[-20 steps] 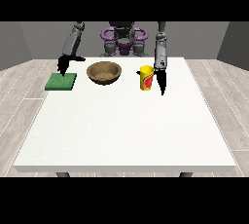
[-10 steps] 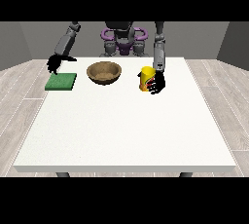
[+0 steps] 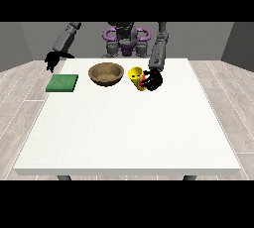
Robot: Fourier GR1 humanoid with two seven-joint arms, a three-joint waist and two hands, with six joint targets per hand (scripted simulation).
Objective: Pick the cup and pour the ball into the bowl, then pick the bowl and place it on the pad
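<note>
A: What is hard to make out from the front?

B: The ball. The hand at the view's right [image 3: 153,80] curls round the yellow cup [image 3: 136,78], covering its side at 3 o'clock.

A: The bowl [image 3: 105,73]?

B: Nothing shows inside it. It sits between cup and green pad [image 3: 62,83].

A: The hand at the view's left [image 3: 51,60]?

B: It hangs at the pad's 11 o'clock; whether clenched or released, nobody can tell.

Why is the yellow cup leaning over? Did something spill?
Nothing has spilled. The yellow cup leans toward the brown wooden bowl because the black hand at the view's right is curled round it. The flat green square pad lies flat on the large white table.
</note>
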